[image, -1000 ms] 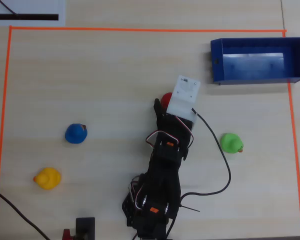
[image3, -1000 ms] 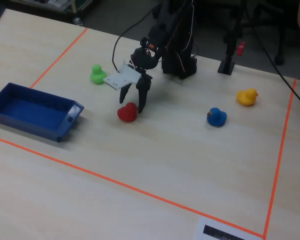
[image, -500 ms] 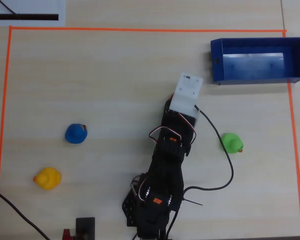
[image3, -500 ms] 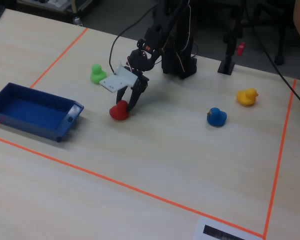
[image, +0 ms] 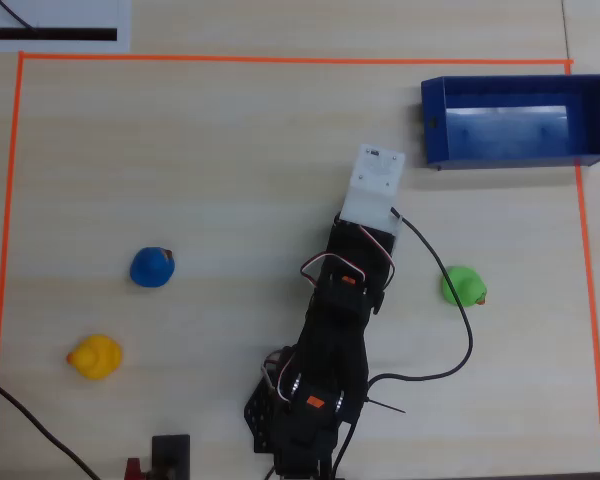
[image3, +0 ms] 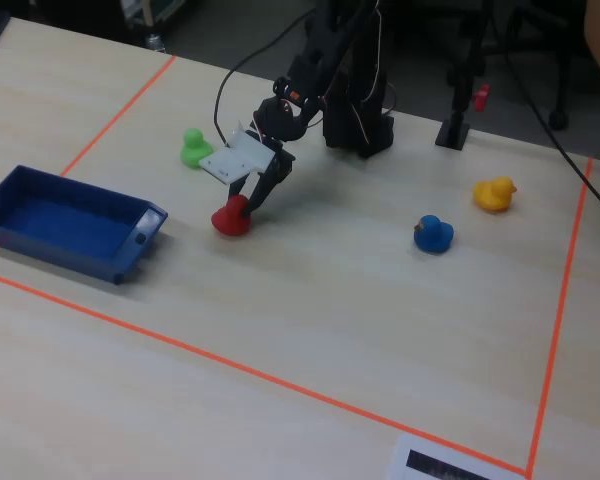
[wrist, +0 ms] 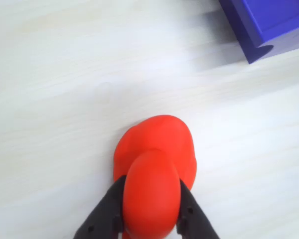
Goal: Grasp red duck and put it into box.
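Gripping the red duck (wrist: 154, 169) between two dark fingers (wrist: 107, 211), end effector (wrist: 152, 211) clamped on either side of the duck's rounded head in the wrist view. Entering that view from six o'clock, with the duck's body stretching toward twelve o'clock, long axis in line with the fingers. Resting on the pale desk (wrist: 65, 74), duck apparently not yet lifted; hard to tell for certain.

Sitting at one to two o'clock from the duck in the wrist view: corner of the blue box (wrist: 269, 30), well apart, bare desk between. In the fixed view, box (image3: 70, 225) lying at nine o'clock from the red duck (image3: 230, 218), open top facing up, nothing visible inside. In the overhead view, duck hidden beneath the white wrist housing; box (image: 515, 85) at about two o'clock from that housing.

Judged next: raising the duck clear of the desk, then carrying it toward the box corner and over the near wall before letting go.

Elsewhere, away from the path: green duck (image3: 192, 146) near the arm, blue duck (image3: 433, 234) and yellow duck (image3: 495, 194) on the far side. Orange tape (image3: 280, 385) marking the work area's border.
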Robot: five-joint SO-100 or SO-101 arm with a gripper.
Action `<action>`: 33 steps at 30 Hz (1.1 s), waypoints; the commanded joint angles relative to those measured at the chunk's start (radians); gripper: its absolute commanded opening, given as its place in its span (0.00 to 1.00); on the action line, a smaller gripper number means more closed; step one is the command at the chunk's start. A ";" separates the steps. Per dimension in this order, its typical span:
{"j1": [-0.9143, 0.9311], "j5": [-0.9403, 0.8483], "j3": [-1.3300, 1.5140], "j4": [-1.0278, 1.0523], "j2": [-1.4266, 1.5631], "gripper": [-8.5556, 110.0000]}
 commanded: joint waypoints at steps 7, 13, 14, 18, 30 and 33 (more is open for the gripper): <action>0.028 0.204 -0.348 0.279 0.106 0.07; 0.041 0.311 -0.713 0.408 -0.015 0.07; 0.049 0.328 -0.790 0.417 -0.061 0.07; 0.094 0.351 -1.103 0.425 -0.295 0.07; 0.270 0.299 -1.690 0.407 -0.885 0.07; 0.296 0.276 -1.789 0.407 -0.999 0.07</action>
